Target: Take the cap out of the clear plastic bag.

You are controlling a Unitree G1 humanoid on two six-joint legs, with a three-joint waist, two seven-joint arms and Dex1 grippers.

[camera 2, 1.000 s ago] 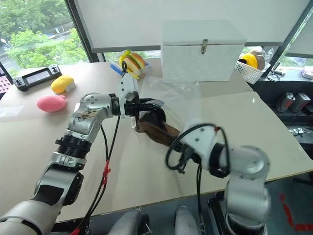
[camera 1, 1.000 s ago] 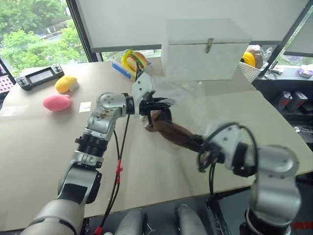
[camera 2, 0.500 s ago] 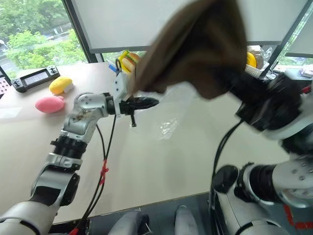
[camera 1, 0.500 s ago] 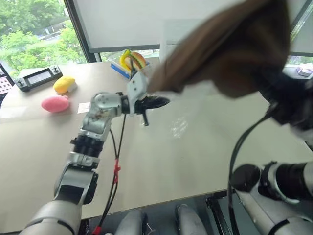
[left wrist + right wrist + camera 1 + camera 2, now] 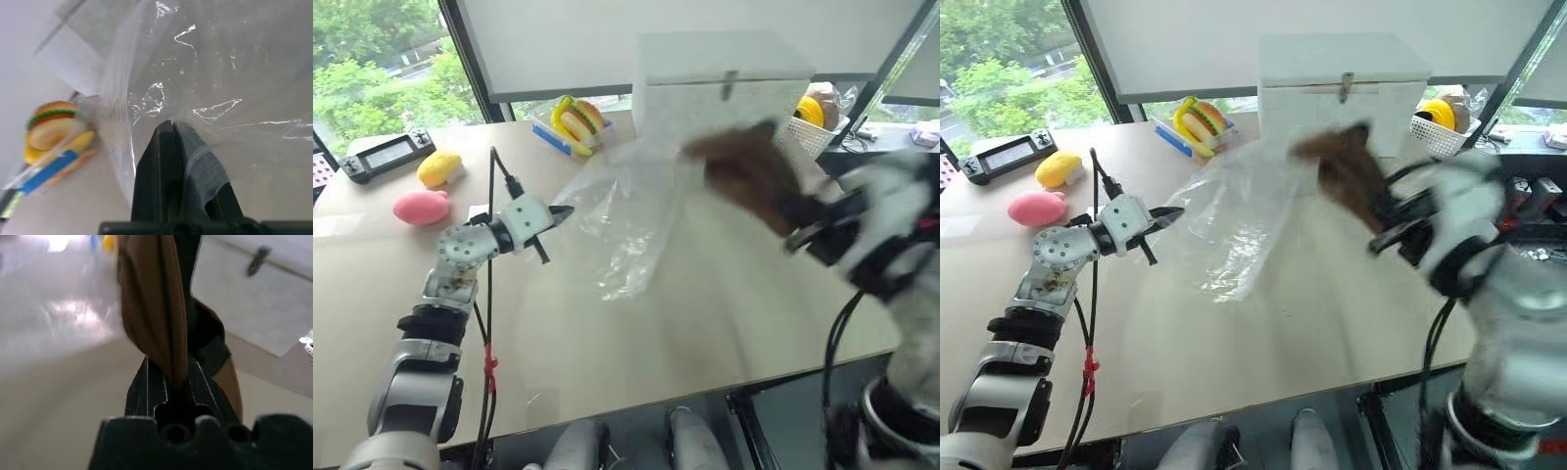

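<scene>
The brown cap (image 5: pixel 744 171) hangs in the air outside the clear plastic bag (image 5: pixel 626 220), to its right and in front of the white box. My right gripper (image 5: pixel 793 211) is shut on the cap's fabric, which in the right wrist view rises as a brown fold with dark lining (image 5: pixel 156 298) from between the fingers (image 5: pixel 146 387). My left gripper (image 5: pixel 558 211) is shut on the bag's left edge. That edge sits pinched between the black fingers (image 5: pixel 159 147) in the left wrist view. The bag lies stretched and crumpled over the table's middle.
A white lidded box (image 5: pixel 724 88) stands at the back. A burger toy (image 5: pixel 576 119), a yellow toy (image 5: pixel 442 168), a pink egg-shaped toy (image 5: pixel 421 207) and a black controller (image 5: pixel 382 154) lie at the back left. A white basket (image 5: pixel 808 127) sits at the back right.
The cap, inside the bag a second ago, swung up close to the camera and now hangs lower at the right. My left gripper has pulled the bag's edge leftward.
</scene>
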